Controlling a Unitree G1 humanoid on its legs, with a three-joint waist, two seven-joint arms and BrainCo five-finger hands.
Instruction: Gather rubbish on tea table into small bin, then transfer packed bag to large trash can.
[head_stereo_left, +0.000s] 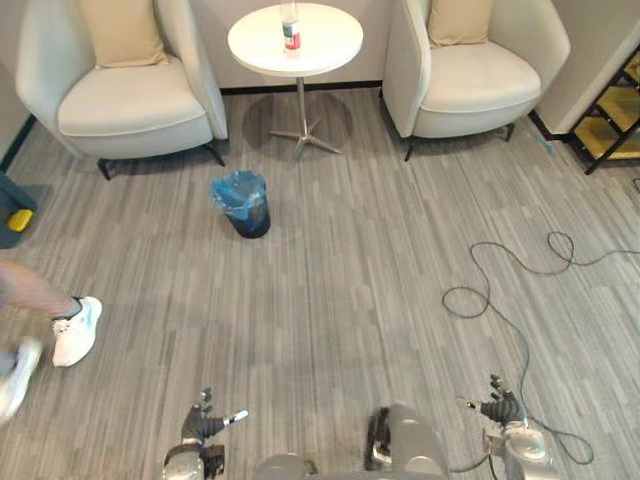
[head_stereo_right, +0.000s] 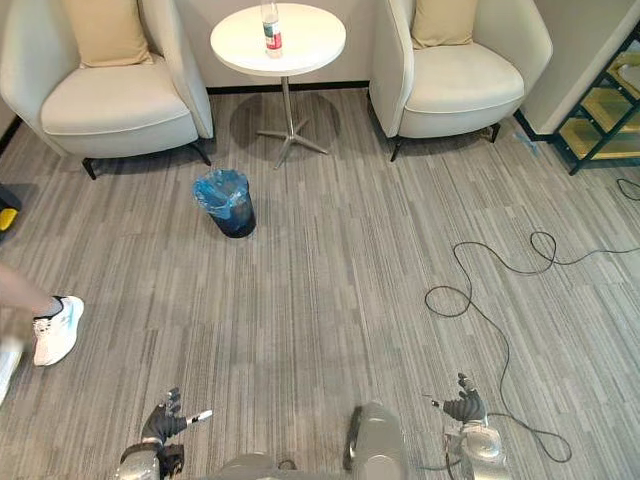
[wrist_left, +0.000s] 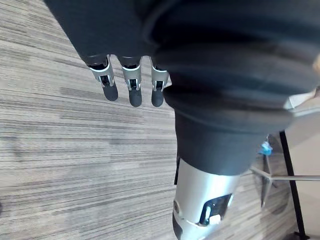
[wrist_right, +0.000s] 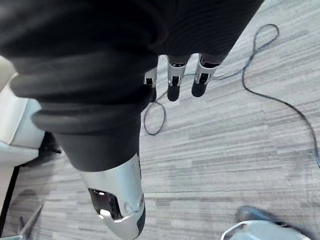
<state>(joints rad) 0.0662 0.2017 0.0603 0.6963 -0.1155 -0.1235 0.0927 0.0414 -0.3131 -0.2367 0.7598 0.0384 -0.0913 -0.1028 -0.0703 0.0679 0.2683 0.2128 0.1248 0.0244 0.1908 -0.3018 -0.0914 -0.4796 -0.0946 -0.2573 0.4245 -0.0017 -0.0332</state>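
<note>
The left hand (head_stereo_left: 203, 424) hangs low at 7 o'clock in the head views, its fingers (wrist_left: 131, 92) straight and relaxed, holding nothing, with grey striped carpet (head_stereo_left: 330, 300) under it. The right hand (head_stereo_left: 503, 408) hangs at 5 o'clock, its fingers (wrist_right: 173, 90) likewise loose and spread over the bare carpet, gripping nothing. Both hands are well apart from every task thing.

Ahead of the left hand, toward 11 o'clock, the small bin (head_stereo_left: 243, 208) stands upright on the carpet. A blue bag (head_stereo_left: 238, 188) lines it, crumpled over its rim. Beyond it, at 12 o'clock, stands the round white tea table (head_stereo_left: 325, 45) on 1 thin metal post with splayed feet. The bin sits at 7 o'clock from that post, apart from it.

The rubbish is 1 clear bottle (head_stereo_left: 290, 27) with a red-and-white label. It stands upright on the tabletop, near the table's middle.

An armchair (head_stereo_left: 130, 115) in cream stands at 10 o'clock and a second armchair (head_stereo_left: 480, 85) at 2 o'clock, each with 1 tan cushion (head_stereo_left: 122, 30) against its back. A dark shelf (head_stereo_left: 612, 115) shows at 3 o'clock. At 8 o'clock a person's white shoe (head_stereo_left: 76, 330) rests on the carpet.
</note>
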